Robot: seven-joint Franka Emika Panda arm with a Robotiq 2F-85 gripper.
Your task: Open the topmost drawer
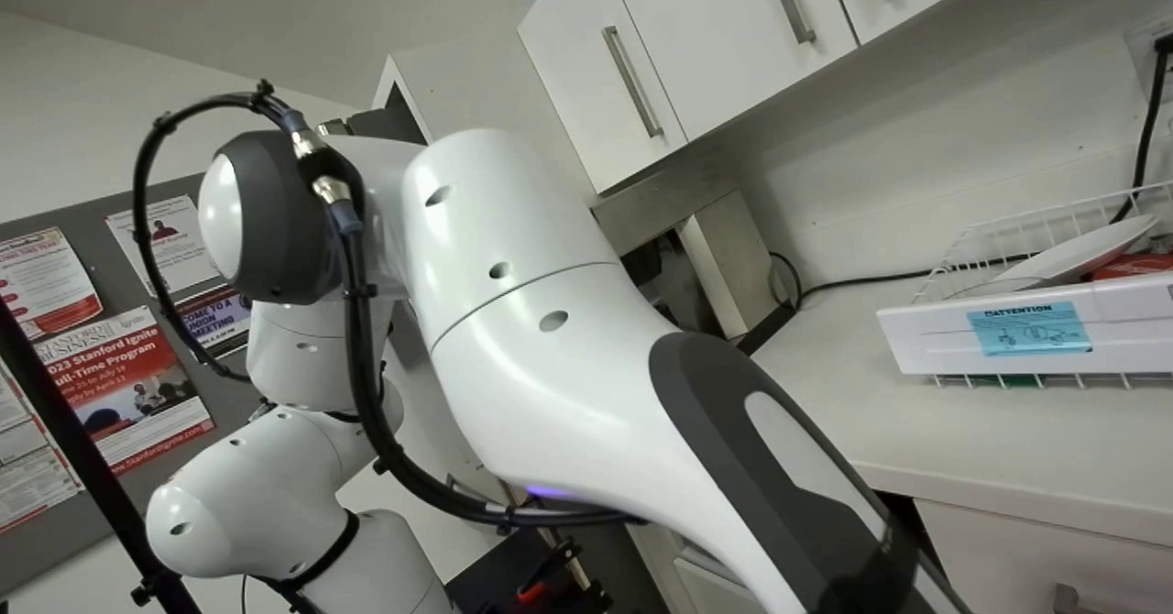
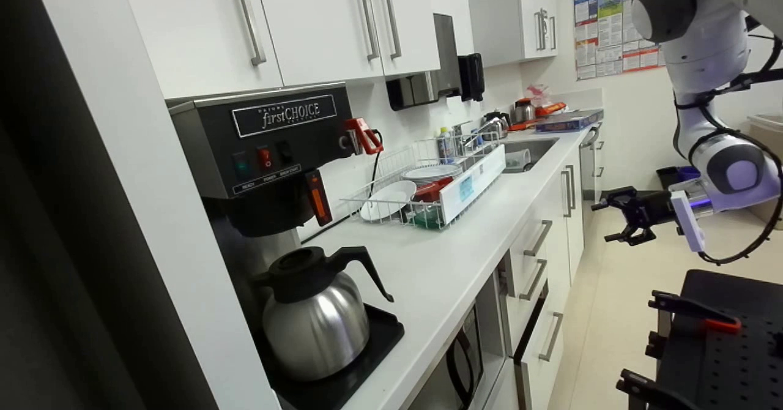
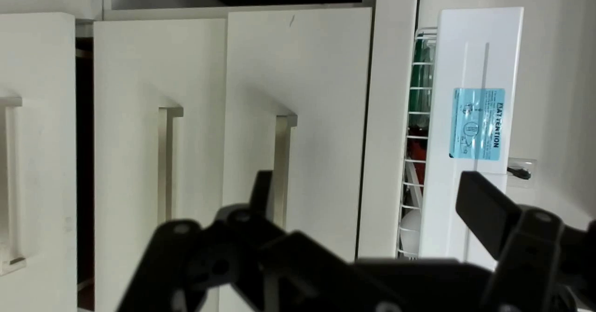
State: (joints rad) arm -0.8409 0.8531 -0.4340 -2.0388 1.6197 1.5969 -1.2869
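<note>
The topmost drawer (image 3: 326,98) is a white front directly under the counter, seen sideways in the wrist view, with a grey bar handle (image 3: 281,153). Its front (image 2: 522,238) and handle (image 2: 538,237) also show in an exterior view. It looks closed or nearly so; I cannot tell exactly. Part of it (image 1: 1035,550) shows at the lower right in an exterior view. My gripper (image 3: 368,181) is open and empty, facing the drawers. In the wrist view one finger overlaps the handle's lower part. In an exterior view the gripper (image 2: 605,221) hangs apart from the cabinet.
The second drawer (image 3: 195,70) is below it. The bottom drawer (image 3: 42,163) is pulled out a little, with a dark gap. A white dish rack (image 2: 471,190) stands on the counter (image 2: 422,275). A black perforated table (image 2: 734,349) stands below the arm.
</note>
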